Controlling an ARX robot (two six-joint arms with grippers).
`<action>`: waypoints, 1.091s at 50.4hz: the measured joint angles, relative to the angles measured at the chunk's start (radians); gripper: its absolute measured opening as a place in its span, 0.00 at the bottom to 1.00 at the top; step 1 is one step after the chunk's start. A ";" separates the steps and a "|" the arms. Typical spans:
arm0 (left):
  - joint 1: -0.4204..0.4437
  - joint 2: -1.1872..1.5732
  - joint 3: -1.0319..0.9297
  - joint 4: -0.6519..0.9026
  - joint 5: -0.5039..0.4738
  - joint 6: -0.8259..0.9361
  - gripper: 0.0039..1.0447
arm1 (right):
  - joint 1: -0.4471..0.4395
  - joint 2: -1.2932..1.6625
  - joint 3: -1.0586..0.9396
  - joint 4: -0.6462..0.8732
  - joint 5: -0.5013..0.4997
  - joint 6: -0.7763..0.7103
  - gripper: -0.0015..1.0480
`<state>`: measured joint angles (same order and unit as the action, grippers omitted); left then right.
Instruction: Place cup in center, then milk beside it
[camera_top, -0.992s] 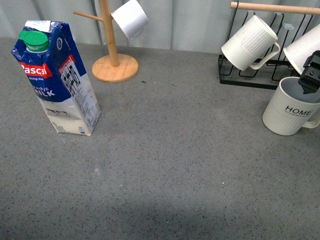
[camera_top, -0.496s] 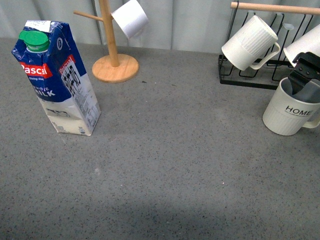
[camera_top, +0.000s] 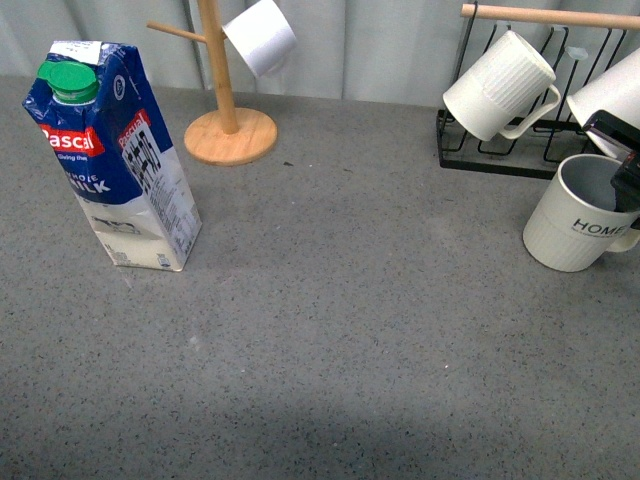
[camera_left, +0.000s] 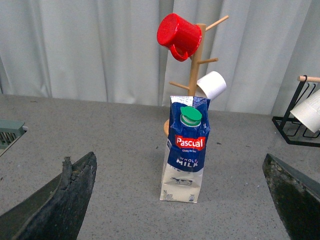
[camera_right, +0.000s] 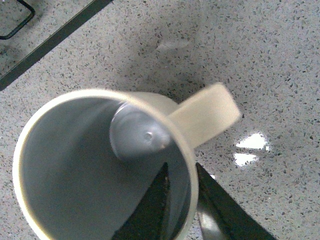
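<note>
Right arm first: it comes in from the far right edge, just in front of the black wire mug rack (camera_top: 495, 166), with the right claw (camera_right: 184, 195) dipped over the lip of the HOME mug (camera_top: 570, 235). From the wrist camera one finger (camera_right: 150, 205) is down inside the grey-blue interior and the other is outside the wall, right next to the handle (camera_right: 205, 115). The wall is pinched between them, so that is a grip on the mug. The mug stands upright, just in front of the rack.

Left arm now: the left claw (camera_left: 178, 156) is held low and level, fingers (camera_left: 55, 205) spread wide with nothing between them, looking straight at the Pascal milk carton (camera_top: 110, 160). The carton stands upright, green cap on, well apart from the rack, away to its left.

The tabletop (camera_top: 350, 330) is grey speckled stone. Two ribbed white mugs (camera_top: 500, 85) hang on the rack. Left of the rack, at about the same depth, stands a wooden mug tree (camera_top: 222, 80) carrying a plain white cup (camera_top: 260, 35) and a red mug (camera_left: 177, 31). Pale grey curtain folds (camera_top: 380, 50) close off the back.
</note>
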<state>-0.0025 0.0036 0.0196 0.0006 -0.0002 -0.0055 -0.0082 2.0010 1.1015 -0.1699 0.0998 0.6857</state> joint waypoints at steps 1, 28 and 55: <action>0.000 0.000 0.000 0.000 0.000 0.000 0.94 | 0.000 0.000 0.000 -0.003 0.000 0.000 0.11; 0.000 0.000 0.000 0.000 0.000 0.000 0.94 | 0.114 -0.069 0.033 -0.096 -0.014 0.017 0.02; 0.000 0.000 0.000 0.000 0.000 0.000 0.94 | 0.379 0.070 0.228 -0.233 0.060 0.136 0.02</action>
<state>-0.0025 0.0036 0.0196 0.0006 -0.0006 -0.0055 0.3706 2.0708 1.3293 -0.4034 0.1600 0.8219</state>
